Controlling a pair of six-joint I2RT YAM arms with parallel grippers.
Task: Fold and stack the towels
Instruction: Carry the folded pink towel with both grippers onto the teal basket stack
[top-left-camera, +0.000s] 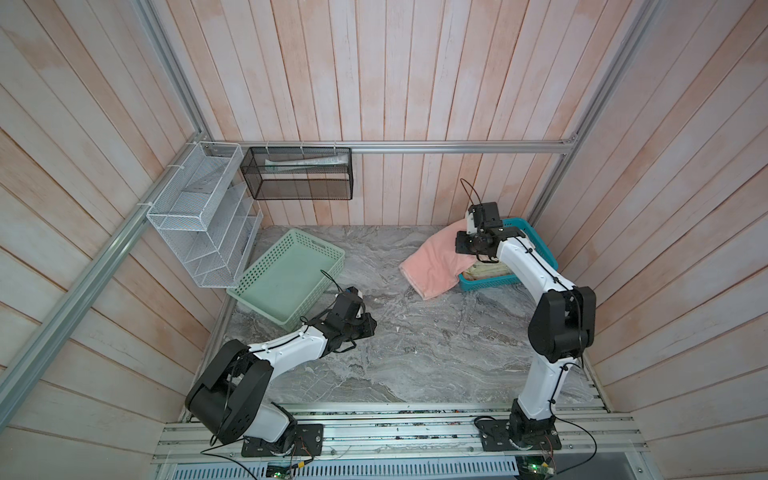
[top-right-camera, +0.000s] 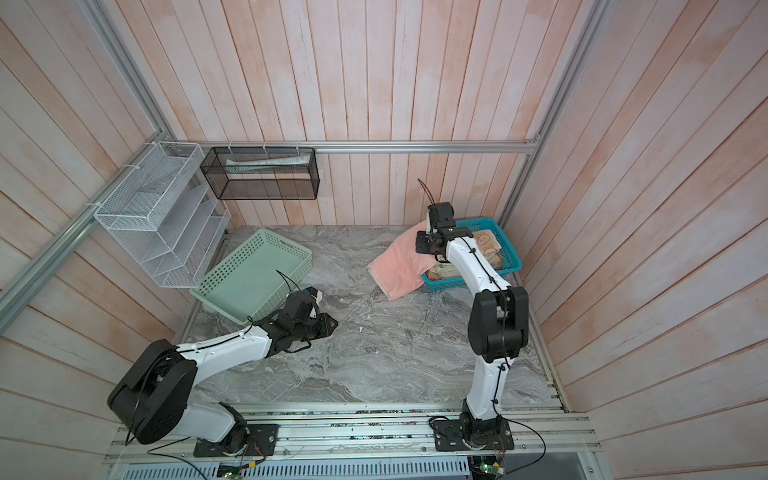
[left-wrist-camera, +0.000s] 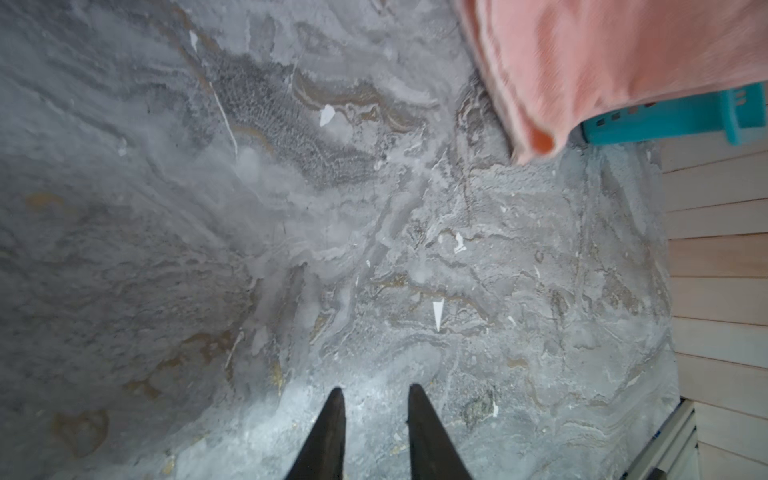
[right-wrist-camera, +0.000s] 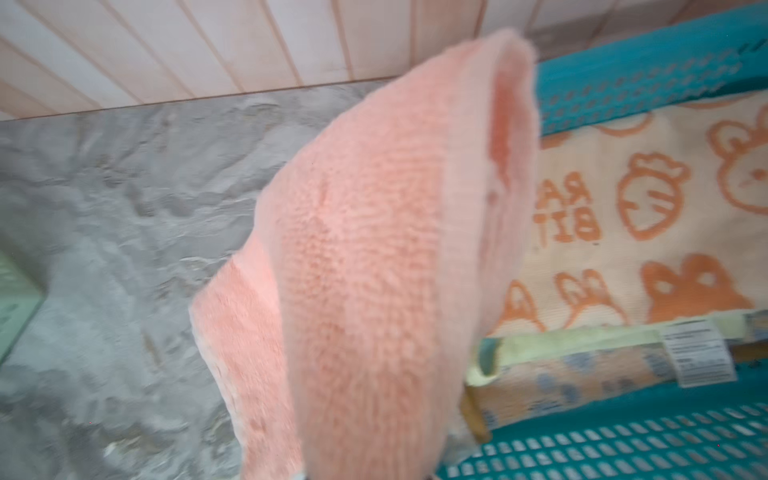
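Towels are all sitting toward the far right corner of the marble table (top-left-camera: 415, 353), and its middle is lying bare. A mint-green basket (top-left-camera: 291, 276) is resting empty near the far left corner. A teal basket (top-left-camera: 488, 285) is occupying the far right corner and holding three of the cloths. The salmon towel (top-left-camera: 436, 266) is spilling over the basket side that faces the table's middle, with its lower end lying doubled on the marble. Inside, the bunny towel (right-wrist-camera: 665, 187) is lying flat, while the yellow-green towel (right-wrist-camera: 561, 336) and the paw-print towel (right-wrist-camera: 582, 374) are lying bundled together along the wall nearest the front edge.

The right gripper (top-left-camera: 476, 247) is hanging over the basket's rim with its jaws closed tight on a raised bunch of the salmon towel. The left gripper (left-wrist-camera: 377, 390) is hovering low beside the mint-green basket, well apart from every towel, its fingers (left-wrist-camera: 332, 419) standing slightly parted and gripping nothing.

Judging from this, the hold is looking like a small pinch on thick, doubled cloth, so a quick pull is risking a slip. The trailing cloth is also dragging across the rim, which could tug the light basket or hook the bundled towels out with it
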